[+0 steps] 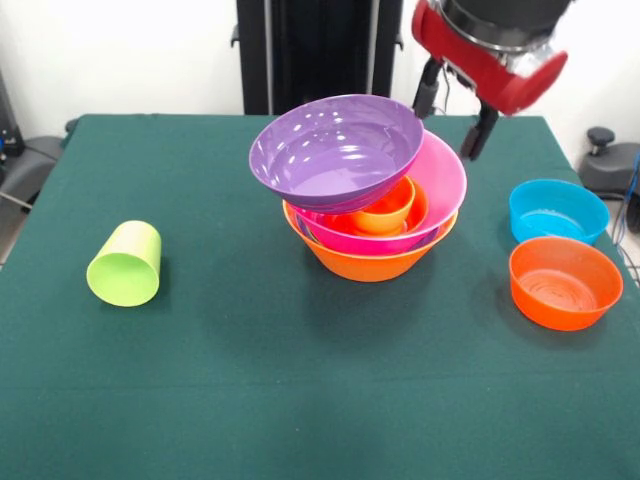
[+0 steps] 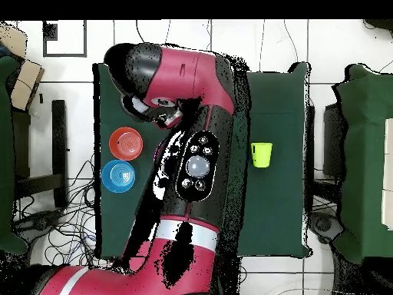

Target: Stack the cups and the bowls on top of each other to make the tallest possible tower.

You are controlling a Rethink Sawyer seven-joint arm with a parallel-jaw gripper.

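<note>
Leaning beside the released claw (image 1: 456, 122), the tower (image 1: 370, 190) is partly built. Two bowls (image 1: 557, 211) and a cup (image 1: 125, 263) are left unstacked.

From overhead, the red and black arm (image 2: 184, 154) covered the whole nested pile of glossy plastic bowls (image 1: 370, 195), so none of it showed there. In the front view the tilted wide purple bowl (image 1: 335, 150) hid most of the small red-orange bowl (image 1: 385, 210) beneath it. The picture's top edge cut off the arm above the hand (image 1: 455, 115), whose fingers were spread wide apart.
</note>
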